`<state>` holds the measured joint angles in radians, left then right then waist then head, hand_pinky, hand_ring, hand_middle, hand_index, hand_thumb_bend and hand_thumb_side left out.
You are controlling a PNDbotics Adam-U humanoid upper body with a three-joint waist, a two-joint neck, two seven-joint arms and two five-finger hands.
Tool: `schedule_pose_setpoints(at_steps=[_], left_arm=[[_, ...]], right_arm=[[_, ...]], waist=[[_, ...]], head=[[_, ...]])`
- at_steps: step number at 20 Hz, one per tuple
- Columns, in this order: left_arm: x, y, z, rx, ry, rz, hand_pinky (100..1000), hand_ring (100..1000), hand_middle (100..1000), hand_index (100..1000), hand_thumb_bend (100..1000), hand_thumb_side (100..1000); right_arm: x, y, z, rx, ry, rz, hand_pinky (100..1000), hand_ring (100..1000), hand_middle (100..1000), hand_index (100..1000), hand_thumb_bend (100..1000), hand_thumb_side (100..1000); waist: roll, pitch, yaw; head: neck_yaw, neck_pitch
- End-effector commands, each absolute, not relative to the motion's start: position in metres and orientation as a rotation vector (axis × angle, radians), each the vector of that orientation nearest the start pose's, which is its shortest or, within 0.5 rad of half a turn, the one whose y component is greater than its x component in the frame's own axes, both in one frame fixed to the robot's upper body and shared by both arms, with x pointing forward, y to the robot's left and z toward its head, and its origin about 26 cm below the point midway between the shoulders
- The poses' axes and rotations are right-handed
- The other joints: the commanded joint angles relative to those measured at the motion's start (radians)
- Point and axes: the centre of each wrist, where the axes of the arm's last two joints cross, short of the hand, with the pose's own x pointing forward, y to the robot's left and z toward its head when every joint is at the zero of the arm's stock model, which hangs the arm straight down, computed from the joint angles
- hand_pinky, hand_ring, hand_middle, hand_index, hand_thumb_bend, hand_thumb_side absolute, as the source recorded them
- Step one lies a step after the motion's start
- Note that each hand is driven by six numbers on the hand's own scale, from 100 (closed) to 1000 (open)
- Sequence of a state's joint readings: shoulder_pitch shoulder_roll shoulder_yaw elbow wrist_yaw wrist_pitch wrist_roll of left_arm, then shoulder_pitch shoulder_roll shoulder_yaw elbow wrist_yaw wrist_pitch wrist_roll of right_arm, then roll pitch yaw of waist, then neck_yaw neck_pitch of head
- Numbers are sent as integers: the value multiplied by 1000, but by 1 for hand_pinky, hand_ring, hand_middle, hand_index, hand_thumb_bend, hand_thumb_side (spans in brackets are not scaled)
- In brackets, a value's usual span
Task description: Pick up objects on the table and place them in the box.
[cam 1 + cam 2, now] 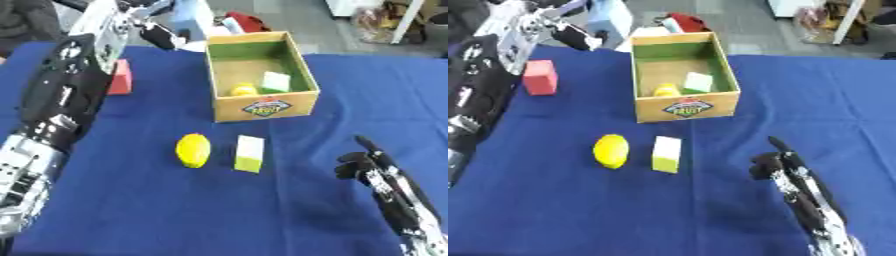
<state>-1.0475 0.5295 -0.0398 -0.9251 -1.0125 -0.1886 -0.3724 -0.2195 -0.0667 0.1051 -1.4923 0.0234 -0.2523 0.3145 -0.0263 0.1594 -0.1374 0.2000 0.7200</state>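
- On the blue table (131, 210), an open box (262, 102) stands at the far middle, its logo side facing the robot.
- Inside the box lie a small yellow thing (244, 90) and a white-and-green block (276, 81), side by side near the front wall.
- In front of the box, a lemon (192, 150) and a white-and-yellow block (249, 153) lie close together, not touching.
- A red block (539, 77) sits near the table's far left edge, just beside the left arm.
- The left hand (579, 36) is raised beyond the far left of the box; I cannot tell how its fingers are set.
- The right hand (367, 165) rests at lower right, fingers relaxed and empty, well apart from the blocks.
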Motion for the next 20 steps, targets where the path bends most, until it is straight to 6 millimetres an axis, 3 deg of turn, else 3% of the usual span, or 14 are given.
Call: schedule_pose_setpoints(at_steps=[1, 5, 9, 13, 16, 20], left_arm=[[473, 342, 284, 1212, -1405, -1296, 701, 549, 577, 779, 100, 233], [474, 345, 276, 1240, -1476, -1239, 654, 480, 498, 721, 100, 232], [477, 332, 277, 1223, -1584, -1218, 647, 455, 468, 702, 100, 245], [486, 291, 274, 1162, -1687, -1264, 656, 469, 480, 708, 100, 229], [494, 244, 258, 1113, -1692, -1417, 667, 493, 505, 723, 100, 224], [497, 203, 231, 1091, -1655, -1570, 688, 538, 553, 753, 100, 232]], right_arm=[[331, -210, 33, 266, -1914, 535, 651, 657, 668, 1000, 100, 707], [331, -209, 32, 266, -1914, 534, 651, 657, 668, 1000, 100, 707], [331, -210, 32, 264, -1913, 530, 650, 657, 667, 1000, 100, 707], [330, -207, 31, 277, -1910, 537, 650, 657, 668, 1000, 100, 710], [330, -204, 31, 294, -1910, 544, 650, 657, 668, 1000, 100, 712], [331, -200, 32, 308, -1912, 548, 650, 657, 668, 1000, 100, 720]], waist=[[4, -21, 3], [0, -22, 4], [-2, -24, 1], [-2, -25, -1], [-5, -24, -18], [-9, -15, -47]], head=[[-6, -7], [-7, -8], [-5, -8], [-1, -6], [12, -9], [26, -14]])
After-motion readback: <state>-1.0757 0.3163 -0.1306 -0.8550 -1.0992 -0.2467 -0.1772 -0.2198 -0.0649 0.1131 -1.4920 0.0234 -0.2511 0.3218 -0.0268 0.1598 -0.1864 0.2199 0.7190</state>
